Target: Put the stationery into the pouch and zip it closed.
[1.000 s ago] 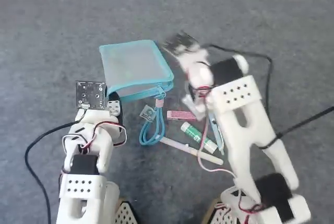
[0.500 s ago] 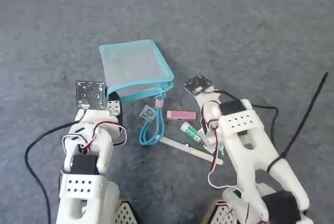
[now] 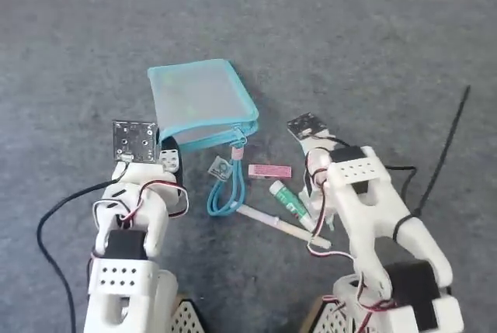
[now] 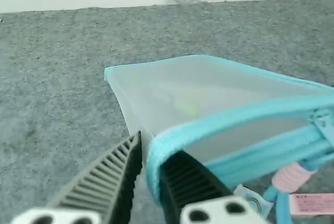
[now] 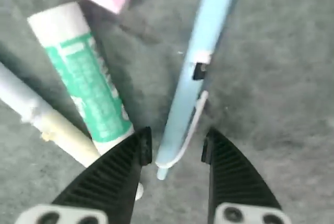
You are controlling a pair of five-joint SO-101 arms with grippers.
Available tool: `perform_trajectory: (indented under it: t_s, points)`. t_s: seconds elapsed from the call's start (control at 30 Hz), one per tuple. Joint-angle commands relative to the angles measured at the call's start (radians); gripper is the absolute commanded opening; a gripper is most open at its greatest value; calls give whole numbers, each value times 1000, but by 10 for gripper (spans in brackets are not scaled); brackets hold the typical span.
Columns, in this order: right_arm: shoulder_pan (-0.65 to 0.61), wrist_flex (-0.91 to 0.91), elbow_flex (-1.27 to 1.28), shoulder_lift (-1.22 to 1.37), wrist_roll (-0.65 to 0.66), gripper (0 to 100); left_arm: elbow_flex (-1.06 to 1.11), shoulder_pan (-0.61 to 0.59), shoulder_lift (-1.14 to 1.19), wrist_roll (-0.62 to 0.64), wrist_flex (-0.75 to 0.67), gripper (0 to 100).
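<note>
Turquoise, translucent and flat, the zip pouch (image 3: pixel 202 104) lay on the grey felt bench (image 3: pixel 388 53), its zip edge facing the arms. The left gripper (image 4: pixel 148 179) was clamped on the near corner of that edge, apparently to pin the pouch and lift its mouth so things could be slid in. A pink rectangular eraser (image 3: pixel 269 171), a green-and-white glue stick (image 3: pixel 291 199) and a thin cream pencil (image 3: pixel 272 220) lay outside, just off the pouch's zip side, near its blue loop strap (image 3: pixel 227 193). Slightly farther from the pouch, the right gripper (image 5: pixel 175 143) hung with jaws spread astride the end of a pale blue clip pen (image 5: pixel 195 72), seemingly lined up so that closing would pinch the barrel.
</note>
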Motion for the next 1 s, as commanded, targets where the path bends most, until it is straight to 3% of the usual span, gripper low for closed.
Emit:
perform_trajectory:
  t_s: [0.0,0.2,0.37,0.5,0.67,0.77,0.97]
  points:
    - [-8,-10,-3,13,-32,159,-19,3,12,-12,-6,12]
    - [-5,-15,-6,59,-34,28,-19,3,12,-12,-6,12]
    - [10,-13,-6,35,-32,23,-19,3,12,-12,-6,12]
    - [110,5,-40,-47,-25,24,-18,3,12,-12,-6,12]
    - [151,206,-218,-208,55,23,-18,5,12,-12,-11,12]
    - [88,344,-365,-280,60,23,-18,5,12,-12,-11,12]
    - [-153,559,-618,-306,34,23,-19,5,12,-12,-12,12]
